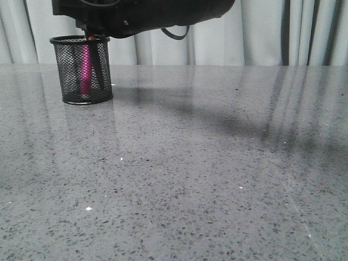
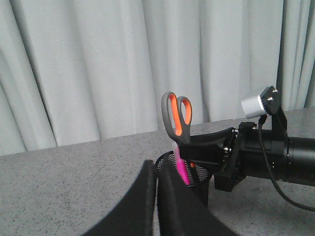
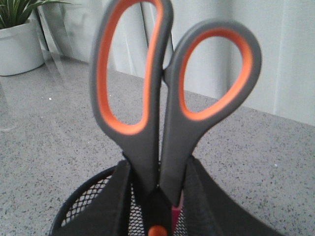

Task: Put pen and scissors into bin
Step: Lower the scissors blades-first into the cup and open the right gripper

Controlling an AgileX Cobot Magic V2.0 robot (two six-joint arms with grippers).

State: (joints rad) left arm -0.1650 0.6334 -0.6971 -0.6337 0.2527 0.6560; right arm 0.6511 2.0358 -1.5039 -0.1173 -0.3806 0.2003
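The bin (image 1: 81,93), a black mesh cup, stands at the table's far left. The pink pen (image 1: 86,68) stands upright inside it. My right gripper (image 1: 92,33) reaches in from above the rim, shut on the scissors (image 1: 98,70), whose dark blades hang down inside the mesh. In the right wrist view the fingers (image 3: 120,196) clamp the grey handles of the scissors (image 3: 145,147) just above the orange pivot, over the bin (image 3: 83,201) and pen (image 3: 176,214). My left gripper (image 2: 156,172) is shut and empty, well back from the bin (image 2: 199,177), facing the scissors (image 2: 177,115).
A white plant pot (image 3: 19,44) stands on the table beyond the bin. Grey curtains (image 1: 244,32) hang behind the table's far edge. The right arm's black body (image 2: 275,160) stretches across well above the table to the top of the bin.
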